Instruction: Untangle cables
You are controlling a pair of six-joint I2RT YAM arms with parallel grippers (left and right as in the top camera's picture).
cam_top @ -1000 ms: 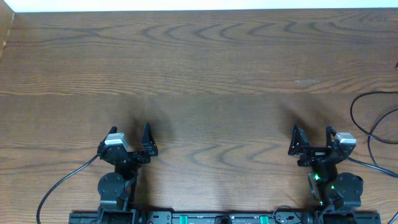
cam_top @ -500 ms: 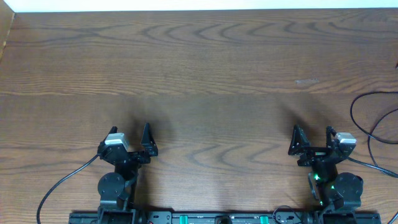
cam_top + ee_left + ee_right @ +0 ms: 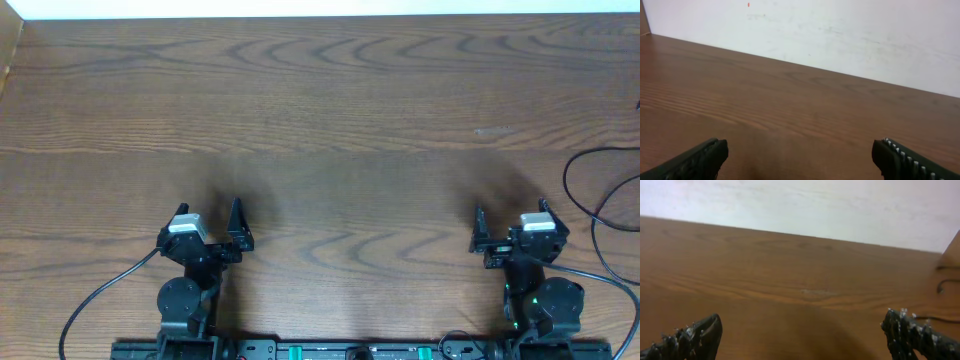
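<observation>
Only a thin black cable [image 3: 582, 160] shows. It loops on the wood at the table's right edge and runs out of frame; the right wrist view catches a short bit of cable [image 3: 944, 282] at far right. My left gripper [image 3: 210, 216] rests open near the front edge at the left, and in its own view the left gripper [image 3: 800, 160] has only bare wood between its fingers. Near the front right, my right gripper [image 3: 508, 226] is open too. In its own view the right gripper [image 3: 800, 337] is empty. Neither touches the cable.
The wooden table [image 3: 330, 120] stretches back to a white wall [image 3: 840, 35]. A black wire [image 3: 100, 292] trails from the left arm to the front edge. Another black wire [image 3: 600, 268] leaves the right arm toward the right edge.
The right wrist has turned, bringing its camera housing a little left between the fingers. The left arm and the cable have not moved.
</observation>
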